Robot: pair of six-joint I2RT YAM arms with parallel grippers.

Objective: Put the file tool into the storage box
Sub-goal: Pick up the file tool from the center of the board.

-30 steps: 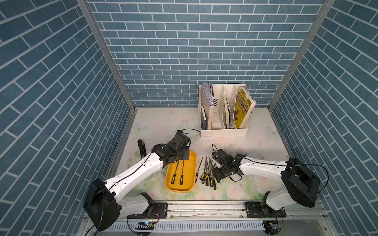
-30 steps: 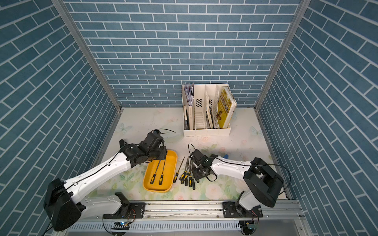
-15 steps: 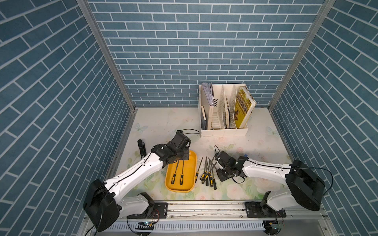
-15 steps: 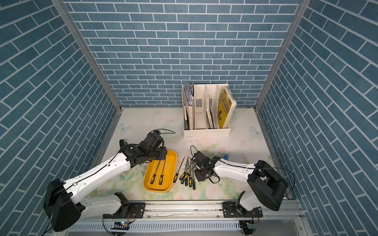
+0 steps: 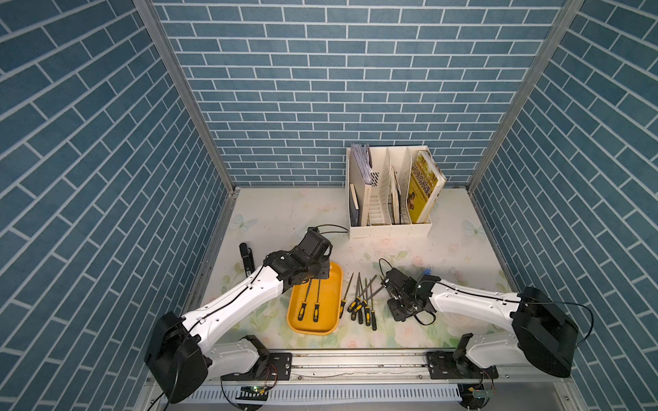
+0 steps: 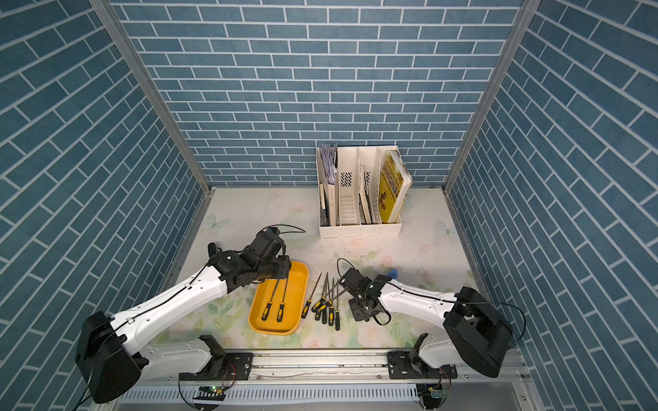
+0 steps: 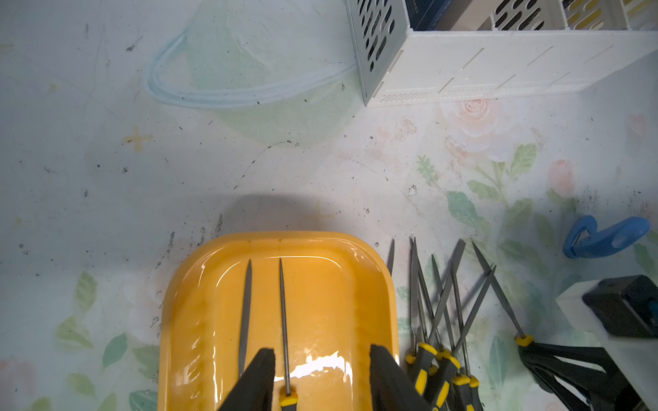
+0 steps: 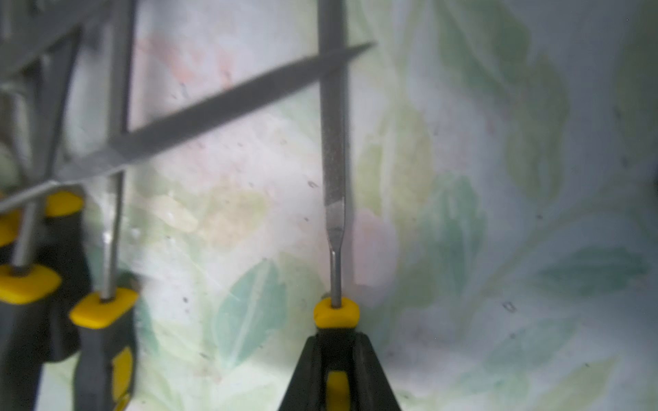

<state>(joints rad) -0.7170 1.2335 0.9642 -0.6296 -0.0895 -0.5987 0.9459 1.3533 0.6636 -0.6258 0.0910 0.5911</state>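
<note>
Yellow-black handled file tool (image 8: 334,142), right gripper (image 8: 336,359) clamped on handle: lift clear of the crossing files (image 8: 213,106), carry left into storage box (image 5: 329,300); left gripper (image 7: 322,372) there, jaws apart.

**Hidden, cropped and blurred parts**

In the right wrist view, the file tool (image 8: 334,142) is cut off at its tip by the picture's edge. Its handle is largely covered by the fingers (image 8: 306,373) of the right gripper (image 8: 336,343), and the loose files (image 8: 103,334) beside it are blurred and cropped. In the left wrist view, the storage box (image 7: 185,302) and the desk organiser (image 7: 463,71) are cut by the edges. In both top views, the far end of the storage box is hidden under the left gripper (image 5: 315,272).
</note>
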